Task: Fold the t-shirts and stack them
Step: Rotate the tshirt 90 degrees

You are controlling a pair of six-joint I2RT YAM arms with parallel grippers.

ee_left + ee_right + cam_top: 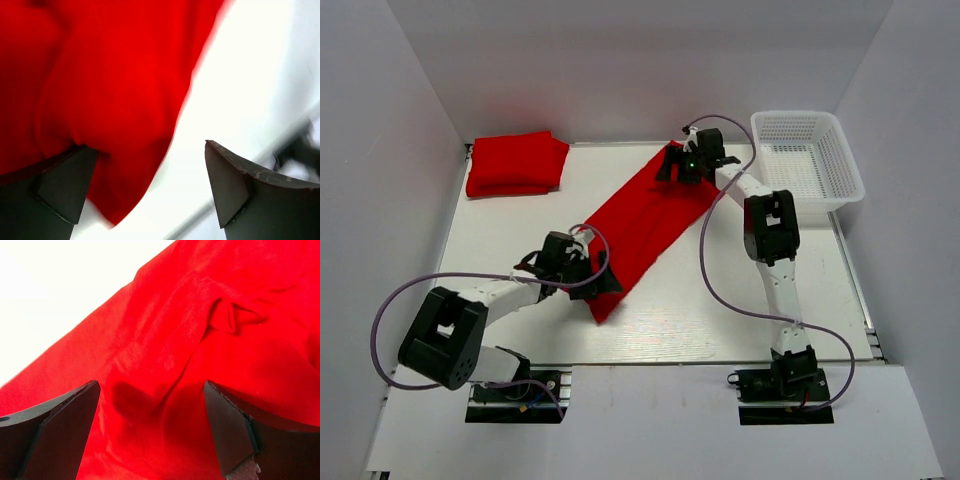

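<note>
A white table (660, 335) sits boxed in by plain white walls (620, 60). At its far left corner lies a folded red t-shirt (516, 163). A second red t-shirt (645, 225) stretches diagonally across the middle as a long strip. The left gripper (603, 282) covers its near end, jaws apart, with one finger (65, 185) at the cloth's edge and the other over bare table; that wrist view is blurred. The right gripper (672, 166) hides the far end, jaws apart above wrinkled cloth, clamping nothing. A white mesh basket (795, 122) stands at the far right.
</note>
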